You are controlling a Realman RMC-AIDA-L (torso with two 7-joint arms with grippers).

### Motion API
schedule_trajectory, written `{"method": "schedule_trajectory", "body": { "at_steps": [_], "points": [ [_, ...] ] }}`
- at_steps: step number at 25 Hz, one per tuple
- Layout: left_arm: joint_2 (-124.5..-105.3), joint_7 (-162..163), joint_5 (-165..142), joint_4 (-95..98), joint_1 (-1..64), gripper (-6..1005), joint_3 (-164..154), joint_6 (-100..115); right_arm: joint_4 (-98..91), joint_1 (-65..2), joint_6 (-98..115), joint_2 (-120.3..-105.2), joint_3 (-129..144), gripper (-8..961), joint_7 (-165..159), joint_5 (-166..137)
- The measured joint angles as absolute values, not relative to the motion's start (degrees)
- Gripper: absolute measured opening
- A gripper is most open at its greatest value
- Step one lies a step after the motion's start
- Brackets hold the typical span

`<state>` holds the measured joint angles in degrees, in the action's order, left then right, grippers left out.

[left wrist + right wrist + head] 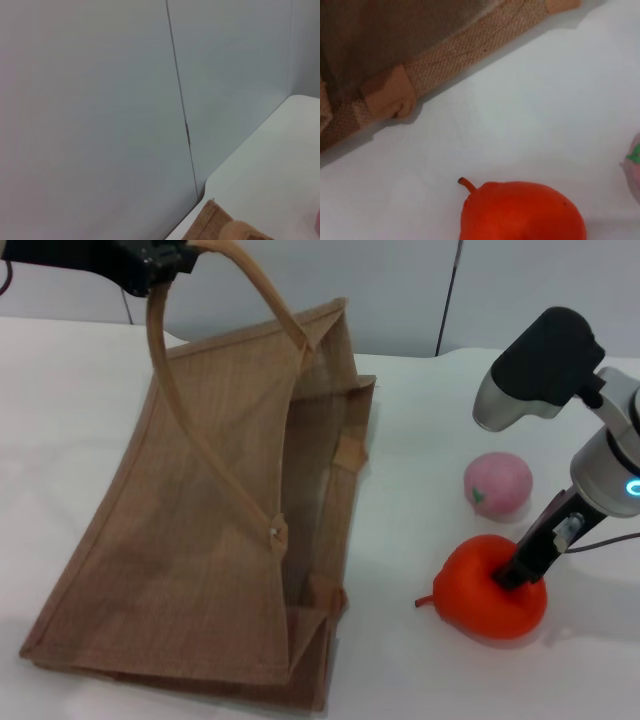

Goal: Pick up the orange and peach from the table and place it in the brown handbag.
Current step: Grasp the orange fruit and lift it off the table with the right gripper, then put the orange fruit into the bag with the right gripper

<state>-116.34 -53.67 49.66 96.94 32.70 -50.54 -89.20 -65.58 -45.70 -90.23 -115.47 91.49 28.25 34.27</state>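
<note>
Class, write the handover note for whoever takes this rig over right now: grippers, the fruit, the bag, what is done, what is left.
Left gripper: holds the brown handbag up by one handle, mouth towards the fruit.
Right gripper: down on the orange, which sits on the table; grasp not confirmed.
Peach: on the table behind the orange.
Done: bag opened.
Left: both fruits into the bag.

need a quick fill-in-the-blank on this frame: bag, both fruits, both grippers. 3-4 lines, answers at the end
1. The left gripper holds up one ____ of the brown handbag.
2. The right gripper is down on the ____, which sits on the table.
3. The peach lies ____ the handbag, on the table.
4. Of the two fruits, the ____ is the smaller.

Missing words: handle; orange; outside; peach
</note>
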Motion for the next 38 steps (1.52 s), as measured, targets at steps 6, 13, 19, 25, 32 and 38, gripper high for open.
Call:
{"method": "schedule_trajectory", "body": {
  "at_steps": [6,13,19,25,32,38],
  "points": [
    [-116.28,-54.0,49.7,96.9,32.6,113,-50.4,-89.2,-68.3,-45.7,-91.0,-115.22,91.3,334,28.2,34.2],
    [-116.28,-55.1,49.7,96.9,32.5,113,-50.2,-89.2,-77.8,-44.1,-96.2,-115.67,87.1,281,27.8,30.7],
    [-116.35,-55.0,50.2,96.9,32.9,113,-50.5,-88.7,-87.5,-43.9,-98.9,-115.70,86.2,224,25.9,31.2],
    [-116.43,-54.8,51.4,96.9,34.9,114,-52.8,-88.4,-91.1,-44.8,-96.5,-115.84,87.7,189,24.9,36.4],
    [-116.40,-55.0,57.3,97.1,35.9,114,-52.7,-88.4,-85.0,-45.9,-88.1,-115.84,89.5,159,25.1,38.4],
    [-116.48,-55.0,59.0,97.4,36.8,114,-53.2,-88.7,-78.9,-47.0,-81.3,-115.83,91.7,103,25.9,41.0]
  ]
}}
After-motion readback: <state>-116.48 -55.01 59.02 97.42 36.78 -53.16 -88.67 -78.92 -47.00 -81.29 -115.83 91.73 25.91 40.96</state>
